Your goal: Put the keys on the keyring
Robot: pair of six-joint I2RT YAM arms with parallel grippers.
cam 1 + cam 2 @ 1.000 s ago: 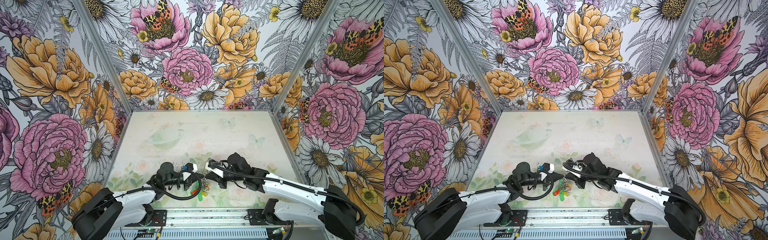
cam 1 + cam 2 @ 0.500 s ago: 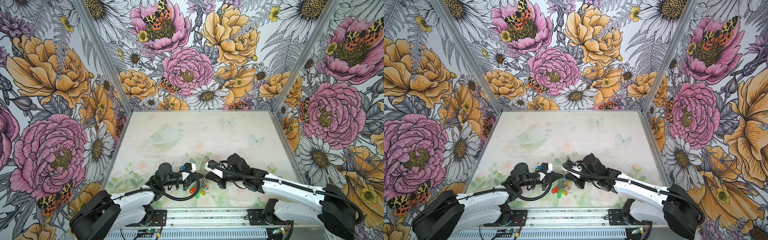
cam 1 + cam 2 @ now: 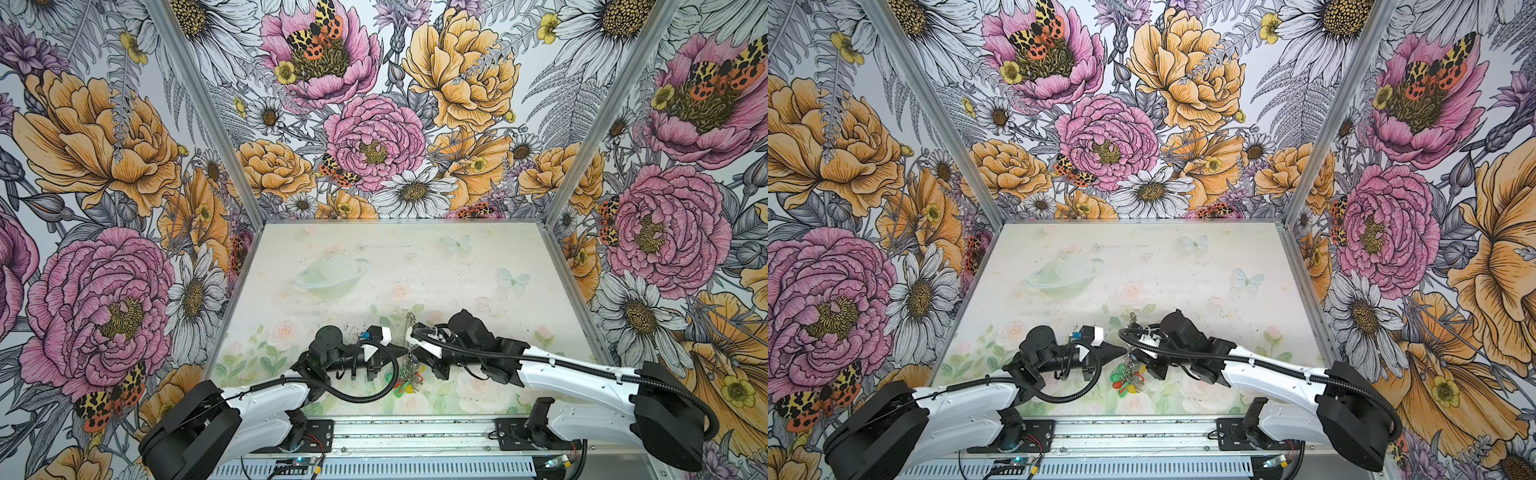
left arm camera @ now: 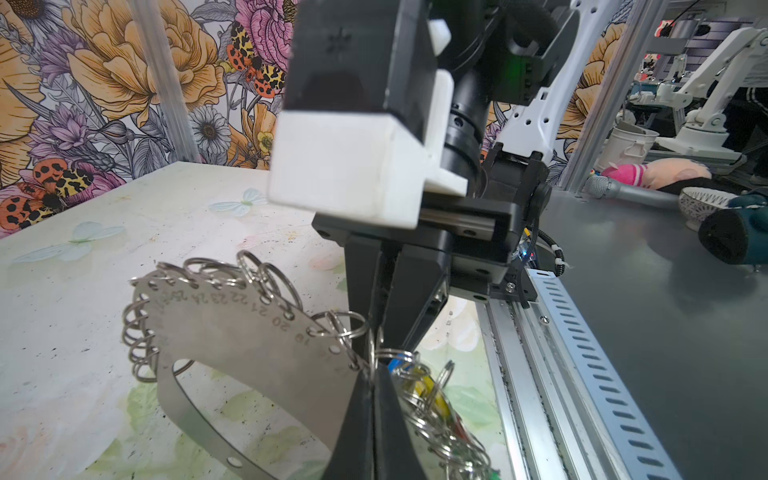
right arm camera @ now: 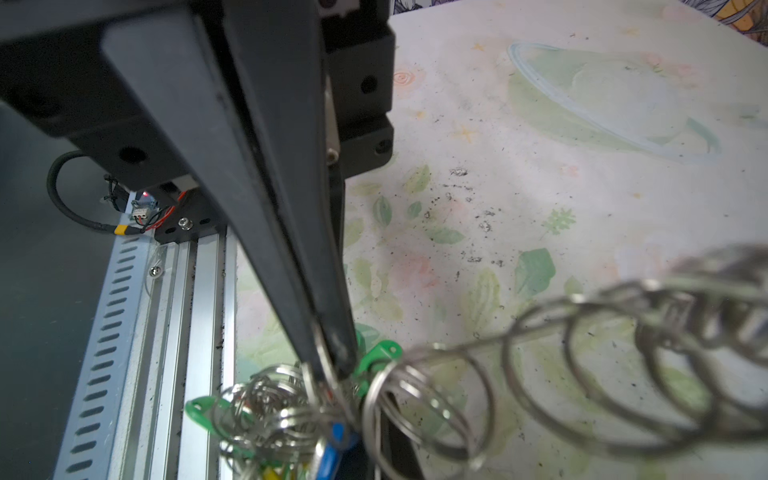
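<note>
The left gripper (image 4: 372, 376) is clenched on the keyring's rim near its middle. It holds the flat metal band on edge above the bench (image 3: 415, 270), near the middle of the front edge. The small wire loops along the band's rim stick up and outward.

The right gripper (image 5: 330, 363) faces it tip to tip, and in both top views the two nearly touch. Its fingers are pressed together on one wire ring (image 5: 320, 357) near the middle of the band.

Just beyond those fingertips hangs the blue-tagged key (image 5: 332, 451), tangled in a knot of silver rings. Its metal blade cannot be made out, and I cannot tell which ring carries it.

Around it is the bunch of other tags (image 3: 405, 380), which are green, yellow and red. In a top view they sit low under the two grippers, toward the metal rail (image 3: 415, 432) along the front edge of the bench. I cannot tell whether they rest on the bench or dangle over it.
</note>
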